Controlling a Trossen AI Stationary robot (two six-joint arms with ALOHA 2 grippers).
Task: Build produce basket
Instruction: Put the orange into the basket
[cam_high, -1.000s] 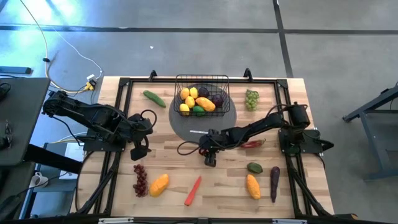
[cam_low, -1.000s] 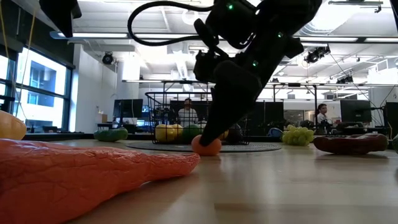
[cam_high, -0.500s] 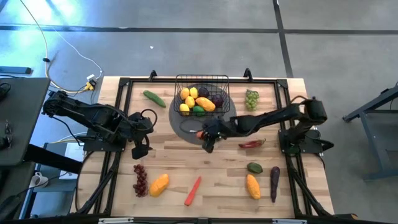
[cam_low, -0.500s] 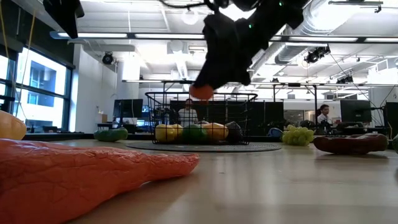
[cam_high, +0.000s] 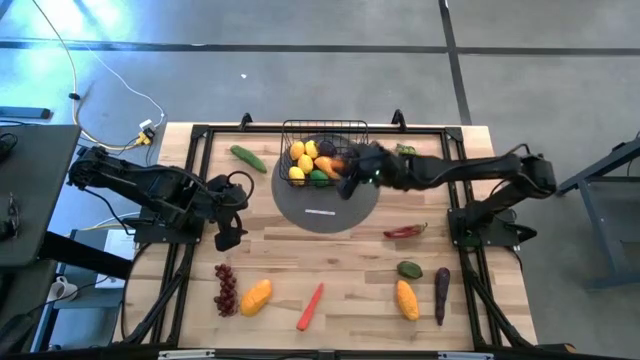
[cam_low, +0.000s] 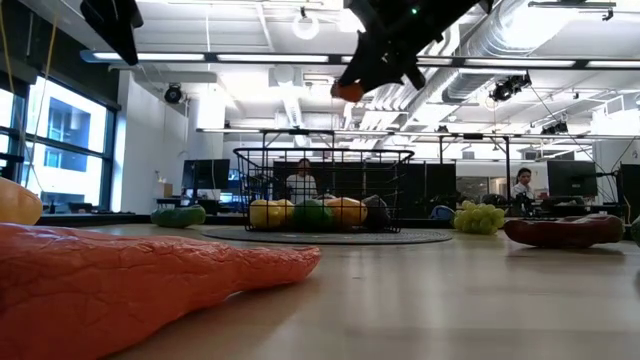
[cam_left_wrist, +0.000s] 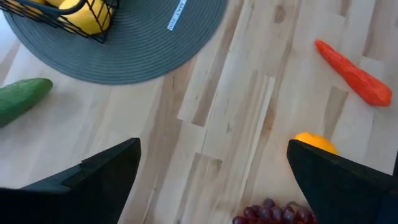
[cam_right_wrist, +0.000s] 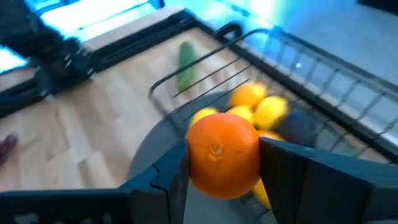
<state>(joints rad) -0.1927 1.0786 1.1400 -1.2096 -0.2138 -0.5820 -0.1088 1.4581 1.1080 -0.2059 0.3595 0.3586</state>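
I see my right claw clamped on an orange, the basket right below it, my left claw wide over the worktop.

Behind your desk, windows stood at nine o'clock, ceiling lights and ducts overhead, grey floor below.

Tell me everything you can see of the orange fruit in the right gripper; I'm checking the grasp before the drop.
The orange fruit is round, smooth and bright orange, with a small dimple on the side facing the wrist camera. The right gripper is shut on it, one dark finger against each side. It hangs in the air, touching nothing else, above the black wire basket, near its right side in the high view.
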